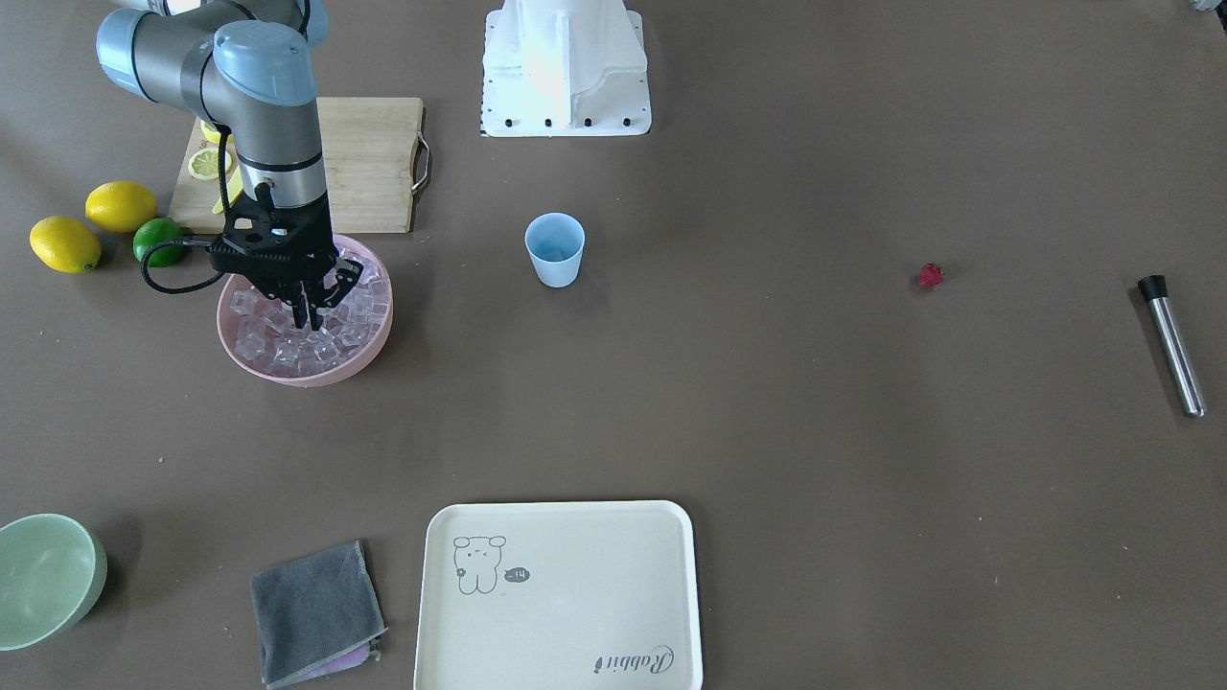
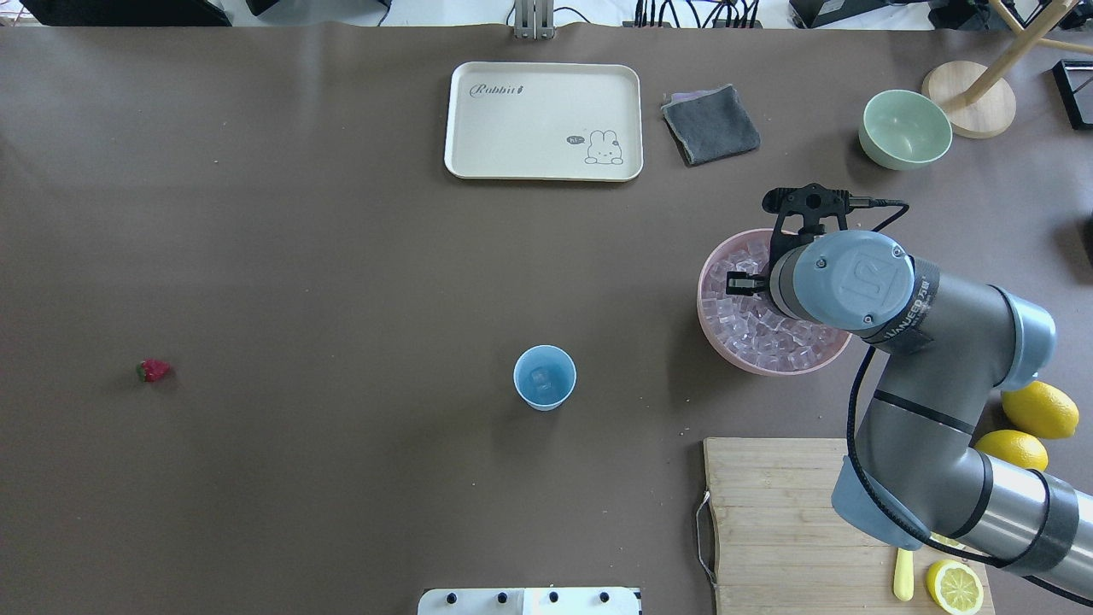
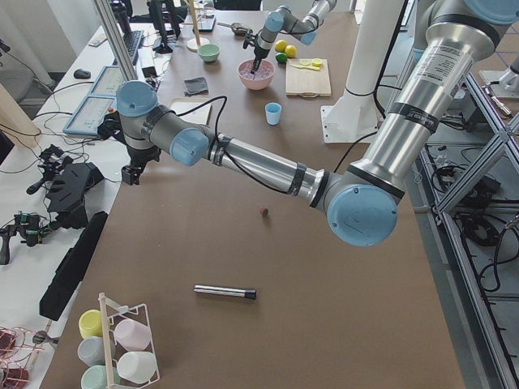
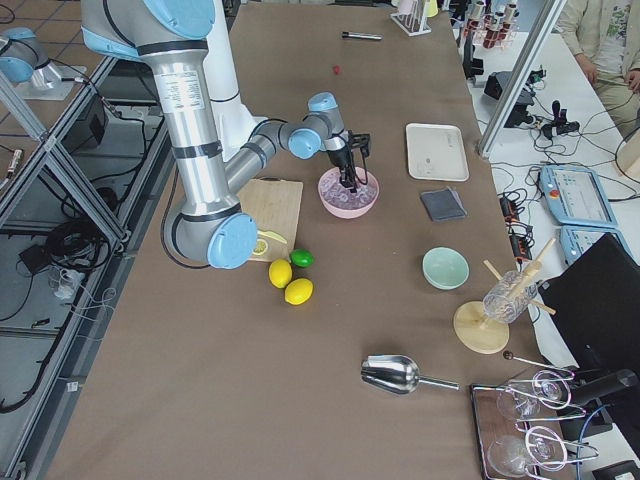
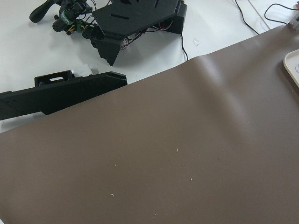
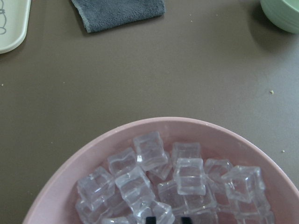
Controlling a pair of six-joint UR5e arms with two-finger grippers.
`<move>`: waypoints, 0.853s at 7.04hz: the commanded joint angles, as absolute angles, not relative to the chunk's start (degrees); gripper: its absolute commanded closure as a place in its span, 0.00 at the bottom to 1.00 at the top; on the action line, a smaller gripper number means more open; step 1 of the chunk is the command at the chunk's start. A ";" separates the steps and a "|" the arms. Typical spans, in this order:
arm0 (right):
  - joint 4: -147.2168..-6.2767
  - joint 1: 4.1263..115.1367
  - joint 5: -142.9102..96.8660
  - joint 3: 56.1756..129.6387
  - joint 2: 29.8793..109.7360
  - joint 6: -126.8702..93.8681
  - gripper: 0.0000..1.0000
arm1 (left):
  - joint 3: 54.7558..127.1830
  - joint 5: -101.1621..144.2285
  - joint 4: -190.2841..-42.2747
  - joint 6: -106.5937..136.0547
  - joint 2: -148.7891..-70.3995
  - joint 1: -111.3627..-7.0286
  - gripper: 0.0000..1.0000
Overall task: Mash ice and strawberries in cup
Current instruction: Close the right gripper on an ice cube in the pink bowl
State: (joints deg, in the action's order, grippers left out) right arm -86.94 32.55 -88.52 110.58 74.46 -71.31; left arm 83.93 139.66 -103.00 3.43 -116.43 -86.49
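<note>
From where I sit, the front-facing camera gives me the clearest look at the right gripper [image 1: 309,321]: it points straight down with its fingers at the ice [image 1: 278,350] heaped in the pink bowl [image 1: 297,376]. The overhead camera hides those fingers under the wrist. The right wrist camera shows only the two black fingertips [image 6: 149,218] at its bottom edge, a narrow gap apart with cubes packed close by. I cannot tell whether they are pinching a cube, just resting in the pile or clear of it. Past the fingers, beyond the bowl's rim, that view catches the grey cloth [image 6: 121,14] and the edge of the green bowl [image 6: 282,14]. The cup [image 2: 545,377] stands upright well off to the fingers' left. Only the overhead shot looks into it, where one clear cube lies at the bottom. The strawberry [image 2: 154,370] lies alone on the table far beyond the cup on that same side, and the metal rod with a black cap [image 1: 1171,345] lies farther still. The left gripper [image 3: 132,172] appears only in the exterior left view, out near the table's edge, and I cannot tell how its fingers stand. Its own camera shows no fingers, just brown table and black gear.
</note>
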 commanded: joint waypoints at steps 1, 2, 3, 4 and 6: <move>-87.01 32.52 -87.46 110.13 74.71 -71.11 0.00 | 83.94 139.66 -103.09 3.43 -116.37 -86.48 0.02; -87.01 32.43 -87.19 109.26 74.79 -71.02 0.00 | 84.02 139.66 -103.10 3.43 -116.28 -86.48 0.02; -87.01 32.26 -87.27 108.90 74.79 -71.02 0.00 | 83.94 139.66 -103.10 3.43 -116.37 -86.48 0.02; -87.01 31.65 -87.10 108.64 74.71 -70.93 0.00 | 83.94 139.66 -103.01 3.43 -116.45 -86.48 0.02; -87.01 30.77 -86.05 107.58 74.62 -71.02 0.01 | 83.94 139.66 -103.01 3.43 -116.54 -86.48 0.02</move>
State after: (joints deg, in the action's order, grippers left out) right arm -87.01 31.30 -86.61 108.23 74.66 -71.00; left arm 83.94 139.66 -103.02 3.43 -116.49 -86.48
